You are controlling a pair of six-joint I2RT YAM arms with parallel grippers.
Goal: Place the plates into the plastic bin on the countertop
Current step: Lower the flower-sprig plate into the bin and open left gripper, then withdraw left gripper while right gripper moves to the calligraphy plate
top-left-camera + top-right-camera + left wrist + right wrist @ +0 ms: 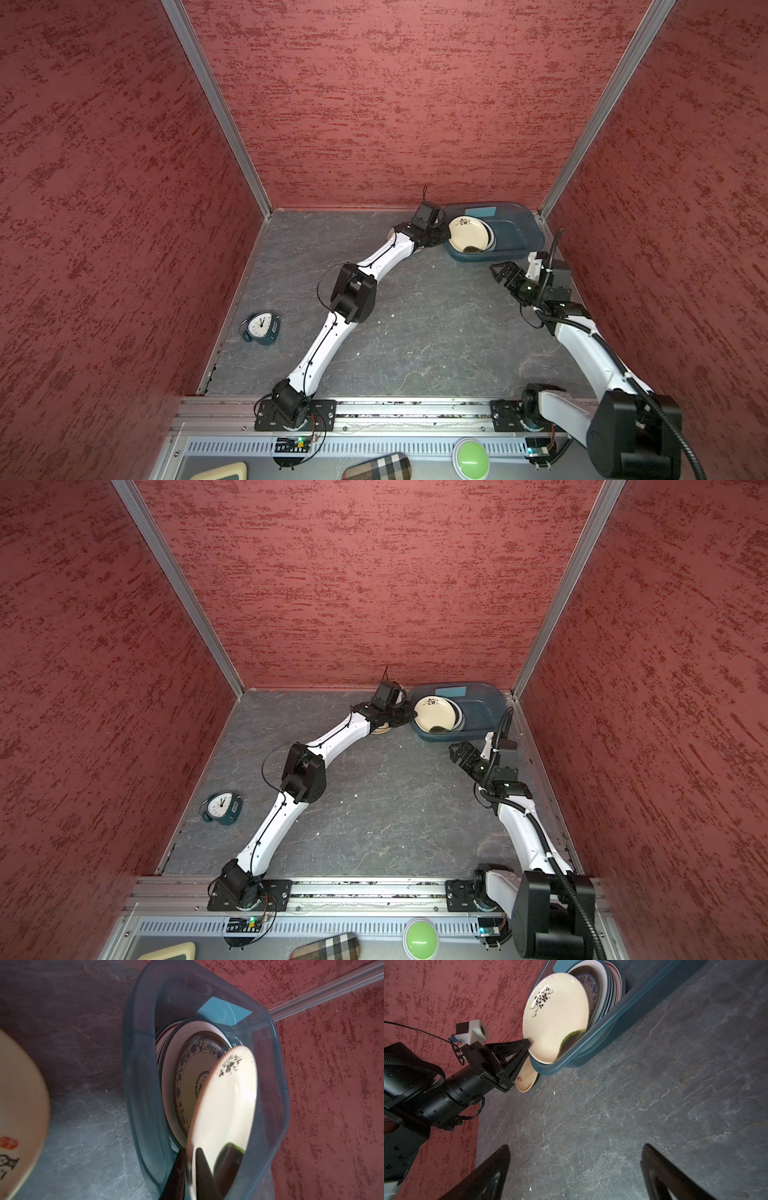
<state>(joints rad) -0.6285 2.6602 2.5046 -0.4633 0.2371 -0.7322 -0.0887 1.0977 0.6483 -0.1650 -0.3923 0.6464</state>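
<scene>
The plastic bin (521, 232) (486, 710) (143, 1088) (629, 1014) stands at the countertop's (415, 328) far right corner. Several plates (197, 1082) (611, 982) are stacked at its left end. A cream plate with a black flower sprig (467, 236) (436, 715) (226, 1101) (554, 1016) leans tilted over that stack. My left gripper (446, 237) (412, 717) (190, 1160) (529, 1046) is shut on its rim at the bin's left wall. Another cream plate with a red mark (380, 730) (20, 1115) (526, 1078) lies on the countertop under that wrist. My right gripper (498, 270) (457, 750) (575, 1147) hangs open and empty in front of the bin.
A teal alarm clock (259, 328) (220, 808) lies near the left wall. Red textured walls close in three sides. The arm bases sit on a metal rail (415, 409) at the front, with a green button (470, 457) below it.
</scene>
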